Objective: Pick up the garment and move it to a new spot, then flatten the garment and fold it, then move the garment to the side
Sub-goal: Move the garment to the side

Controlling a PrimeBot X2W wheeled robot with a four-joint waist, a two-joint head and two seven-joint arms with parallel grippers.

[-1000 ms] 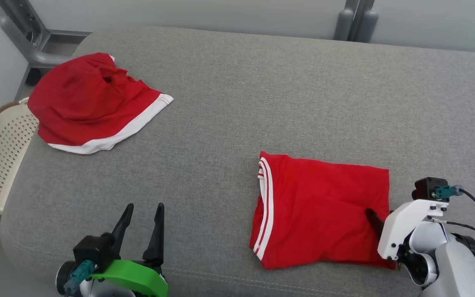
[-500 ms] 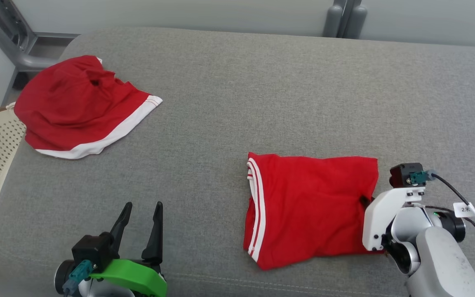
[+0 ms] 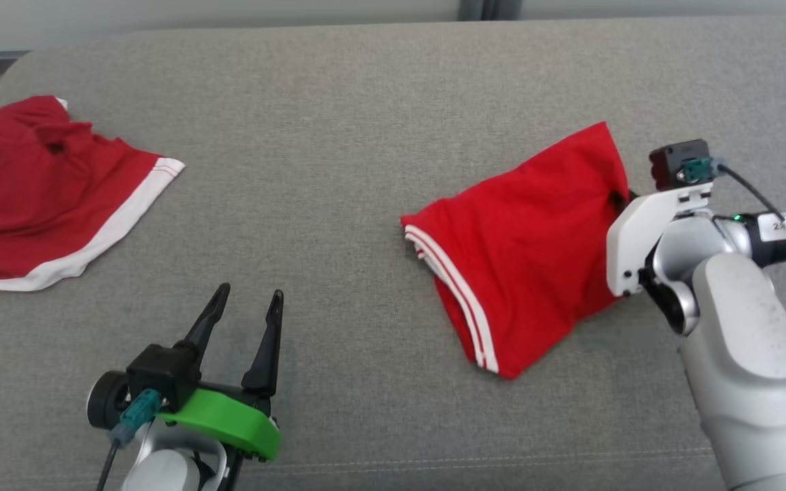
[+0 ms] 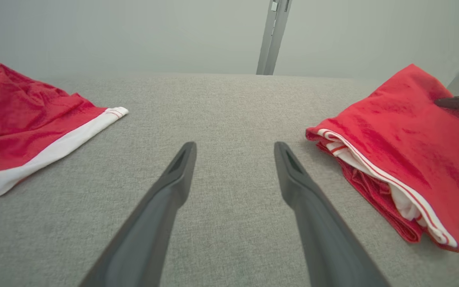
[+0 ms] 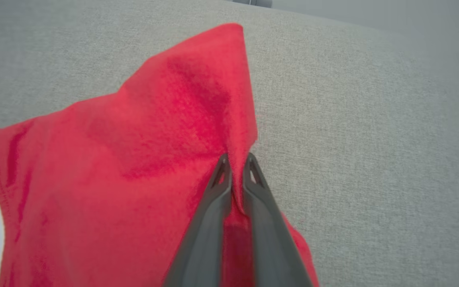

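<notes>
With our right pincer (image 5: 235, 159) clamped on the garment's (image 3: 522, 239) edge, left pincer (image 3: 250, 292) wide, we drag low to keep the fold.

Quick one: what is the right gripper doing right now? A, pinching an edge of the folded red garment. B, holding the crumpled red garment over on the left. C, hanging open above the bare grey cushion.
A: the right gripper is closed on a lifted edge of the folded red garment, while the crumpled red garment lies apart from it.
</notes>
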